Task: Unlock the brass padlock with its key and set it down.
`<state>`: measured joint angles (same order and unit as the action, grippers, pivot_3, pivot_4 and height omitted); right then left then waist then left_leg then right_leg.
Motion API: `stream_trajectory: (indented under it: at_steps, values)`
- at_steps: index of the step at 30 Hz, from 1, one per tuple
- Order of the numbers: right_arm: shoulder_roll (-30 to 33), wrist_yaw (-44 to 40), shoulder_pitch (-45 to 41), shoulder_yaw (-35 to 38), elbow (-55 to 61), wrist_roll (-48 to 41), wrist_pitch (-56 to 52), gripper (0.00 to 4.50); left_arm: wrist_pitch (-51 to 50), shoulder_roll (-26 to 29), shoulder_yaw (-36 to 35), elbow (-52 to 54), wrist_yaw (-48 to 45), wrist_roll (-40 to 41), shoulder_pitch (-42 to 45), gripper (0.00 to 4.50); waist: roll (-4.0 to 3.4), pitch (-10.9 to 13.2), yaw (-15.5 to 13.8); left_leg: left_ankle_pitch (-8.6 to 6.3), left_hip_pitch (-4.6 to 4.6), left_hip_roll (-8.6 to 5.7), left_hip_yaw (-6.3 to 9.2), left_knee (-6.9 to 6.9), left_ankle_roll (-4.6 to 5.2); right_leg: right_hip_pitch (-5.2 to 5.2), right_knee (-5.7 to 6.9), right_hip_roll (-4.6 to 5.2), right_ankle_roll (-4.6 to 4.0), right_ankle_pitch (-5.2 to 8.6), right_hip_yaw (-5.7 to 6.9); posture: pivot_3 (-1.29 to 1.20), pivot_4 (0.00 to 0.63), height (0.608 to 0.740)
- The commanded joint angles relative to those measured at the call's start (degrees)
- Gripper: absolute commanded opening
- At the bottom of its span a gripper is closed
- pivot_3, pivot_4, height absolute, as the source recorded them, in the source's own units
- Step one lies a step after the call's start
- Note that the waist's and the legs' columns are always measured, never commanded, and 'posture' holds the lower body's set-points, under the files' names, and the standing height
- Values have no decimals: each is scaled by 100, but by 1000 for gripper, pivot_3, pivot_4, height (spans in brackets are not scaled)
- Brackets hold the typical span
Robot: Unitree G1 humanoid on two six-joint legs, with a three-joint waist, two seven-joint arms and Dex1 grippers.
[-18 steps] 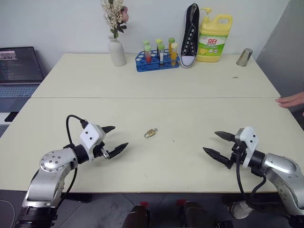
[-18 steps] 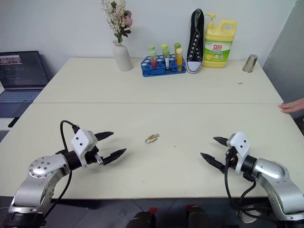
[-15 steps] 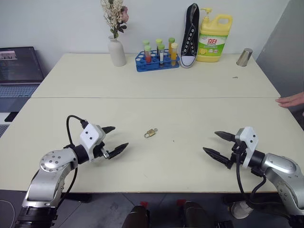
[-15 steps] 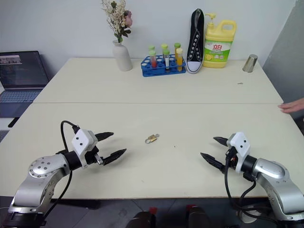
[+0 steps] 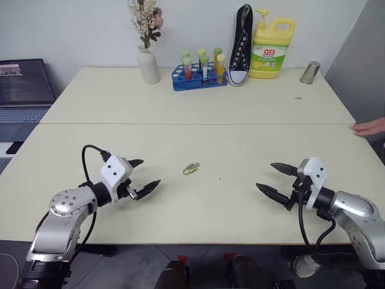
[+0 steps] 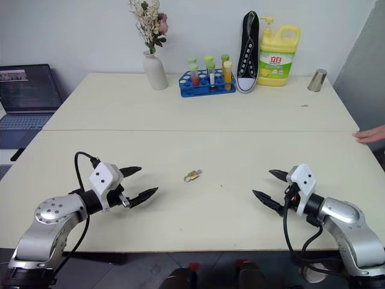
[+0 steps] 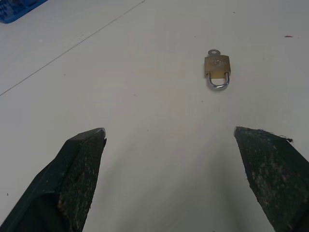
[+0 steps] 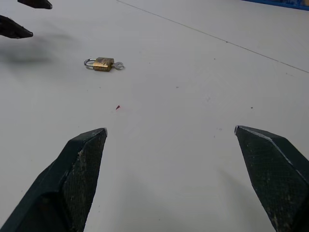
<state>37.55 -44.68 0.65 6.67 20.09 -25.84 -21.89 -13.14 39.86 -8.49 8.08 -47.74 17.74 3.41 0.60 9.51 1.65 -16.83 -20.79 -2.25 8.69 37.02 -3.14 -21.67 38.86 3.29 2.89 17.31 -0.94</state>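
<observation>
1. Pale cream tabletop (image 5: pixel 198 96) fills the scene; along its far edge you have a white vase with dried flowers (image 5: pixel 147 65), a blue rack of test tubes (image 5: pixel 198 76), a black sneaker standing on end (image 5: pixel 240 45), a yellow detergent bottle (image 5: pixel 272 48) and a metal cup (image 5: pixel 310 72). A laptop (image 5: pixel 21 90) sits off to the far left, and a person's hand (image 5: pixel 368 127) rests at the right edge.
2. Your target, the brass padlock (image 5: pixel 191 168), lies flat on the near half of the tabletop, roughly midway between both arms and well apart from each.
3. A small silvery key (image 7: pixel 212 52) sticks out of the end of the body opposite the shackle, so it looks already inserted.
4. Your left pincer (image 5: pixel 141 176) stands wide open and holds nothing; it points right toward the lock.
5. Your right pincer (image 5: pixel 277 181) is likewise spread wide and empty, pointing left.
6. Expect the lock to be rigid, light and smooth, so it will likely skid on the bare surface if nudged.
7. Take the brass body across its flat sides with one pincer, leaving the key end free, then pinch the key head with the other and turn.
</observation>
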Motion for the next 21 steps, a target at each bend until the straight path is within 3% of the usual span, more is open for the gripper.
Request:
stream_trajectory:
  at_steps: [1,10,21]
  values:
    - [-94,215,-153,109,35,127,156,4449,-73,16,-136,121,-172,299,154,4500,0,0,2,0,0,0,0,0,0,0,0,0,0,0,0,0,150,740]
    - [60,75,122,156,747,-321,-365,4449,-444,-244,712,291,-81,26,724,4500,0,0,-20,0,-3,-3,-1,1,0,-1,0,2,0,0,-1,0,150,740]
    - [259,535,62,-50,1683,-398,-1409,4449,-298,-810,1799,-1042,-30,-854,1715,4500,2,1,13,0,-2,-2,-17,1,0,-4,2,-3,0,0,-1,0,150,740]
